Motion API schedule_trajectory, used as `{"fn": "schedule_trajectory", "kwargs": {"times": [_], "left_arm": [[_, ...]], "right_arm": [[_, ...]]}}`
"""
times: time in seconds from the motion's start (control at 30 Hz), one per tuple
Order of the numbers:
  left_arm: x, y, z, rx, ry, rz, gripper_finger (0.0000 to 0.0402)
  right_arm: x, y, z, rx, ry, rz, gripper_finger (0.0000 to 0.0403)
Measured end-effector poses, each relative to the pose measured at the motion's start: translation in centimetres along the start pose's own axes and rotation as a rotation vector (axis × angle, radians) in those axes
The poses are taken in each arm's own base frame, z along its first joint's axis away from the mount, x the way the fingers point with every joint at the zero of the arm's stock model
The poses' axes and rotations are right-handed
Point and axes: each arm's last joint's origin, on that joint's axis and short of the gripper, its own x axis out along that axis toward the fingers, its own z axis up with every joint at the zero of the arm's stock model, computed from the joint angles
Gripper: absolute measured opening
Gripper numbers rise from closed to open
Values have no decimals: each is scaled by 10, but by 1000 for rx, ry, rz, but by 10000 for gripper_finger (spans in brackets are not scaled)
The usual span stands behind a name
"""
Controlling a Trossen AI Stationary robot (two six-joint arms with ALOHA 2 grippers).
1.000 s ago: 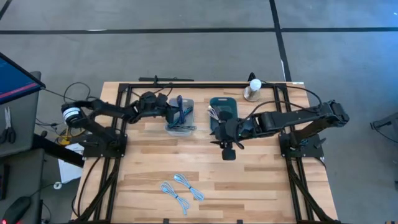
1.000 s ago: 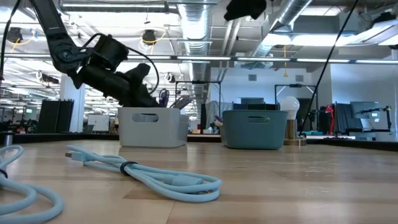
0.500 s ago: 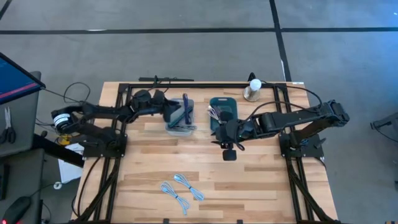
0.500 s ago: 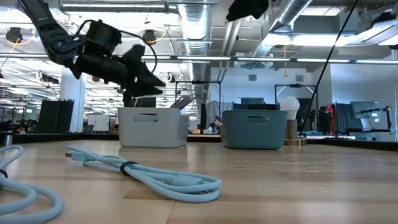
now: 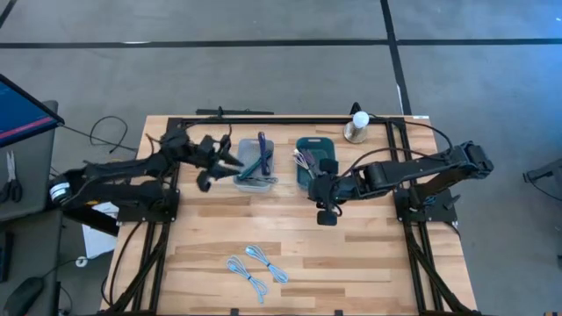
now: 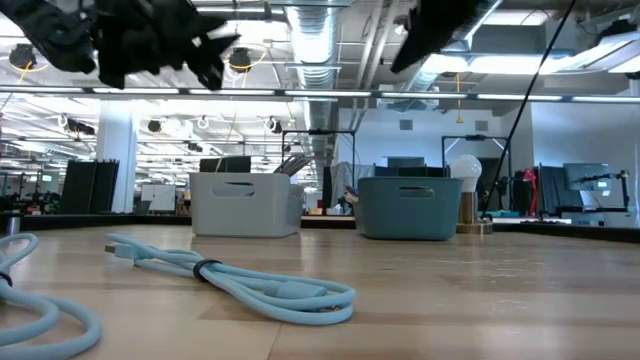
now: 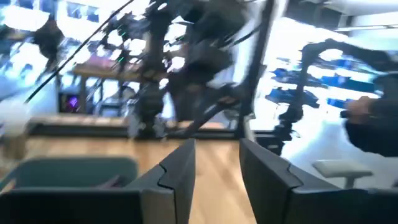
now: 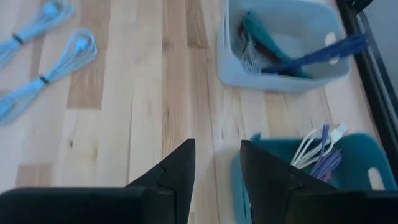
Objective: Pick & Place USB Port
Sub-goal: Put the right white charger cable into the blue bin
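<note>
Two light-blue USB cables (image 5: 256, 272) lie coiled and tied on the wooden counter (image 5: 378, 254), near its front edge and well apart from both arms. In the high view they lie side by side, each bundle's long axis running diagonally from the far left towards the near right; in the low view one bundle's plug end (image 6: 118, 249) points left. The right gripper (image 5: 327, 213) hangs over the counter just in front of the teal bin (image 5: 313, 146), jaws parted and empty, and looks the nearer of the two to the cables, which lie forward and to its left. The left gripper (image 5: 209, 172) is raised beside the grey bin (image 5: 254, 183), which holds dark blue cables (image 5: 262, 154); its jaws are parted and empty too.
</note>
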Motion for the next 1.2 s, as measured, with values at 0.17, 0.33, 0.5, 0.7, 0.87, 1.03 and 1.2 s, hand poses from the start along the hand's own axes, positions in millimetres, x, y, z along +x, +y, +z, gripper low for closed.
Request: {"fn": "schedule_trajectory", "kwargs": {"times": [0.17, 0.33, 0.5, 0.7, 0.87, 1.03, 1.2], "left_arm": [[-12, -26, 1, 76, -58, -72, 103], [-26, -41, -10, 38, -91, -73, 90], [-33, -48, -31, -12, -81, -54, 82], [-34, -52, -50, -56, -41, -79, 76], [-34, -53, -50, -53, -44, -87, 76], [-34, -53, -50, -39, -46, -87, 76], [-34, -53, -50, -17, -50, -87, 76]], "right_arm": [[-2, 8, -22, 69, 15, -56, 108], [-4, 25, -47, 120, -35, -133, 99], [0, 45, -69, 176, -176, -142, 97], [11, 64, -87, 226, -318, -91, 97], [17, 65, -92, 290, -410, -86, 97], [22, 58, -90, 324, -421, -98, 97], [28, 46, -87, 344, -394, -59, 97]]}}
